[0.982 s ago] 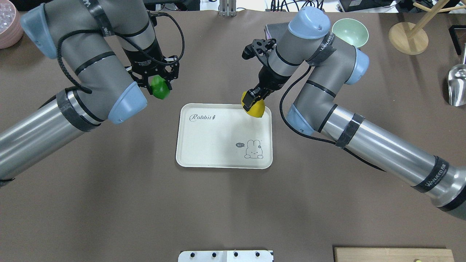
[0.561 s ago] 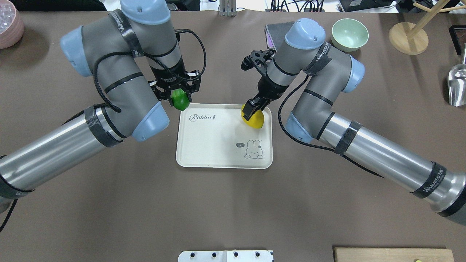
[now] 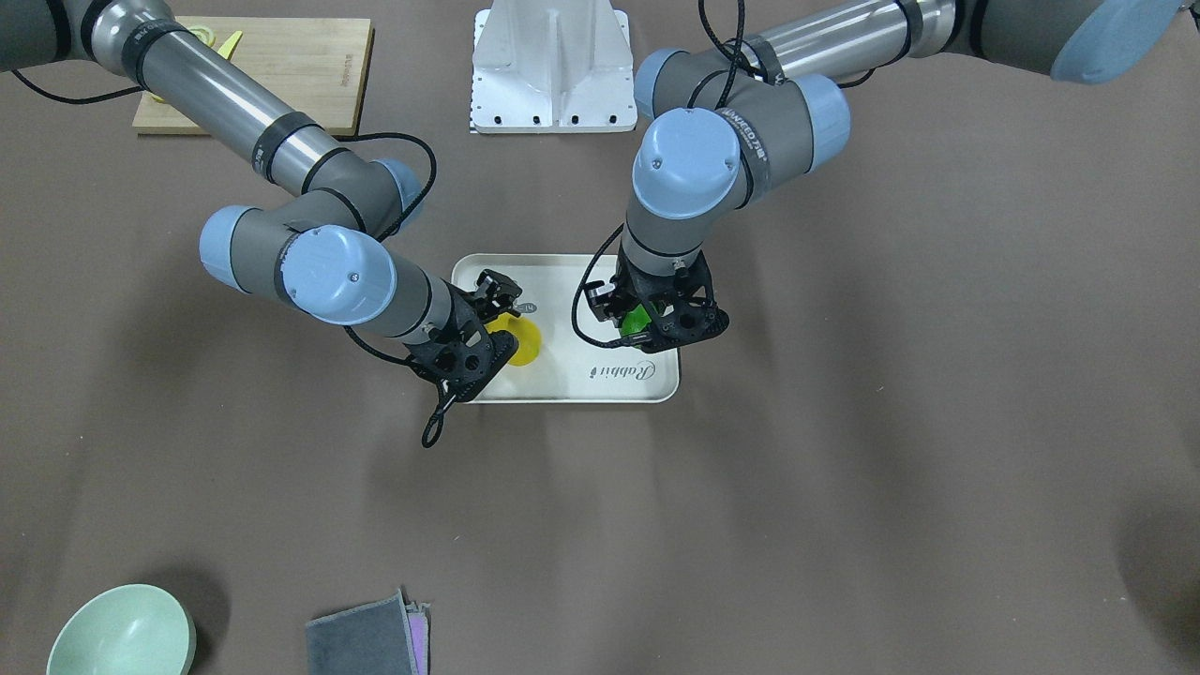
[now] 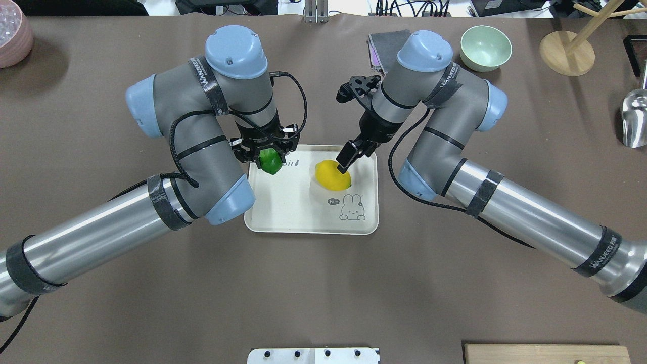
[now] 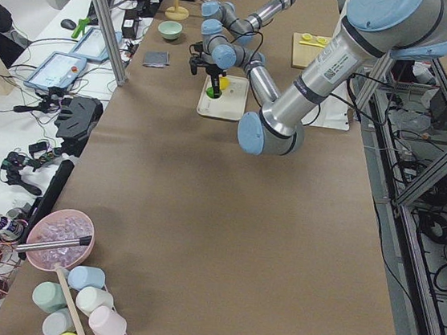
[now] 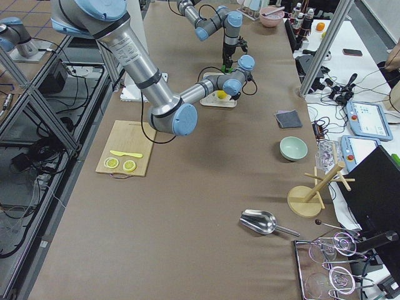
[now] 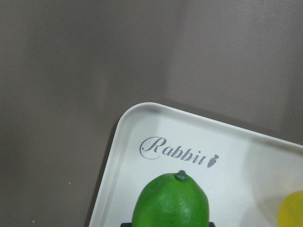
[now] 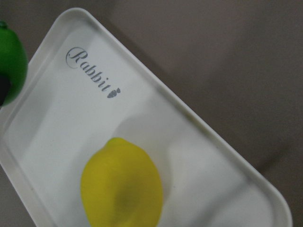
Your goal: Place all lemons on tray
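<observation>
The cream tray [image 4: 283, 212] with "Rabbit" script lies at the table's middle. The yellow lemon [image 4: 332, 175] lies on the tray's far right part, free of the fingers; it also shows in the right wrist view [image 8: 122, 182]. My right gripper [image 4: 351, 154] is open just above and beside it. My left gripper [image 4: 269, 156] is shut on the green lemon [image 4: 271, 163] and holds it over the tray's far left corner. In the left wrist view the green lemon [image 7: 173, 201] hangs above the tray [image 7: 142, 127] near the script.
A mint bowl [image 4: 486, 47] and a grey cloth [image 4: 386, 43] sit at the back right. A wooden stand [image 4: 566, 53] and a metal scoop [image 4: 636, 119] are further right. A cutting board [image 3: 272, 66] with lemon slices lies near the robot's base.
My left arm has carried the green lemon right, to above the tray's corner. My right gripper has let go of the yellow lemon, which now lies on the tray.
</observation>
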Available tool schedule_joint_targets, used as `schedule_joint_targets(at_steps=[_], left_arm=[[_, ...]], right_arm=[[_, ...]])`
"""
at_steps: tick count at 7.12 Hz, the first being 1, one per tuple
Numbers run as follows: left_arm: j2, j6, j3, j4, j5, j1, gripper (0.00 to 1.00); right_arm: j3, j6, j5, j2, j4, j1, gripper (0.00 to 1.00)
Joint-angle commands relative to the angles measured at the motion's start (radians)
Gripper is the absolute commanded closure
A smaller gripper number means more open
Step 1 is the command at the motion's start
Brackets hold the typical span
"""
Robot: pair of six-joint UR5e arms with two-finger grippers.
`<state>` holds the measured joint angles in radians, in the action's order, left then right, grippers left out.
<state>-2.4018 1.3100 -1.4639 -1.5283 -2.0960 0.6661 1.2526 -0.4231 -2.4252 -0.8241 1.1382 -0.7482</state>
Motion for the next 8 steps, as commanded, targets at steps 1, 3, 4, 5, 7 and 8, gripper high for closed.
schedule_joint_targets(at_steps=[1,3,4,5,7,8], left_arm=[[0.003,0.002,0.031,-0.047,0.013,-0.005,0.94],[0.004,0.002,0.050,-0.079,0.039,-0.013,0.42],[0.006,0.002,0.056,-0.088,0.039,-0.013,0.02],[0.003,0.002,0.053,-0.089,0.039,-0.013,0.02],[0.004,0.002,0.047,-0.087,0.039,-0.013,0.02],[0.006,0.002,0.028,-0.079,0.037,-0.008,0.02]], right_arm=[[0.008,0.003,-0.043,-0.004,0.000,-0.063,0.00],[0.011,0.003,-0.045,-0.023,-0.002,-0.101,0.00],[0.011,0.001,-0.044,-0.035,-0.003,-0.127,0.01],[0.019,-0.003,-0.043,-0.065,-0.003,-0.157,0.01],[0.034,-0.010,-0.034,-0.104,-0.003,-0.213,0.01],[0.053,-0.005,-0.031,-0.153,0.001,-0.253,0.01]])
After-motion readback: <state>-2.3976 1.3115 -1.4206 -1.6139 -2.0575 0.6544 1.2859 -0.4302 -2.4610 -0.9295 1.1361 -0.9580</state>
